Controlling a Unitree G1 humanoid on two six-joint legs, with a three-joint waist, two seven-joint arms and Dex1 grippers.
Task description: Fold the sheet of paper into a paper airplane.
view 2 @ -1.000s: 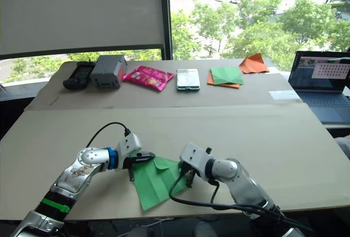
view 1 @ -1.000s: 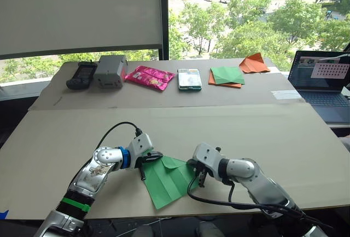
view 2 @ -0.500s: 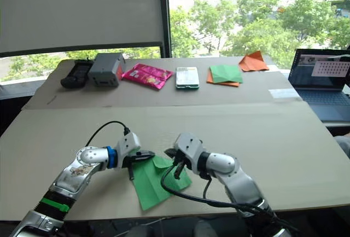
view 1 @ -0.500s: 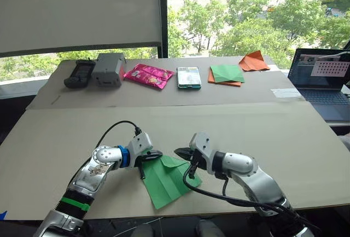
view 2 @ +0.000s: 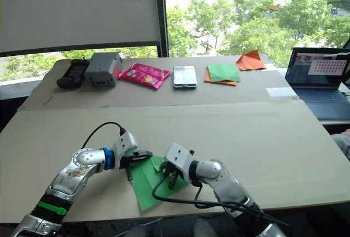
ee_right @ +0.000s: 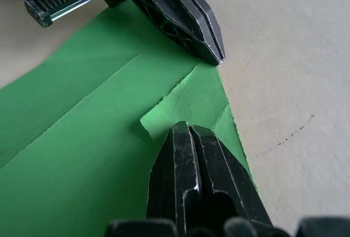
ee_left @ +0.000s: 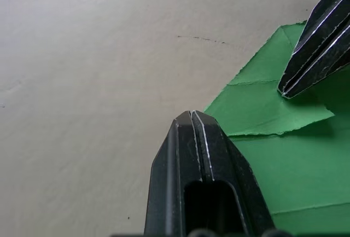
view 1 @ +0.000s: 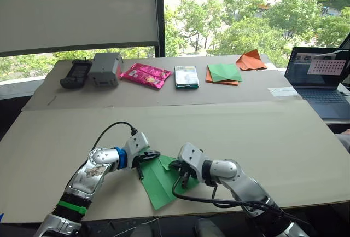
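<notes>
Pressing on the sheet (view 1: 164, 179) with both grippers is the present state: the sheet lies flat at the near edge of the counter (view 1: 262, 133), its long axis running from far left to near right. The left gripper (view 1: 141, 165), fingers closed together and holding nothing, rests at the sheet's far-left edge. The right gripper (view 1: 182, 174), fingers likewise closed and empty, bears on a small folded-over flap at the far corner. Both tips sit near each other; the right one is on the flap itself, so the crease is judged to fall to it. The counter is plain, flat board. Along its far side lie a paper stack (view 1: 224, 74), an orange shape (view 1: 250, 60) and a laptop (view 1: 320, 78), well apart from the work.
</notes>
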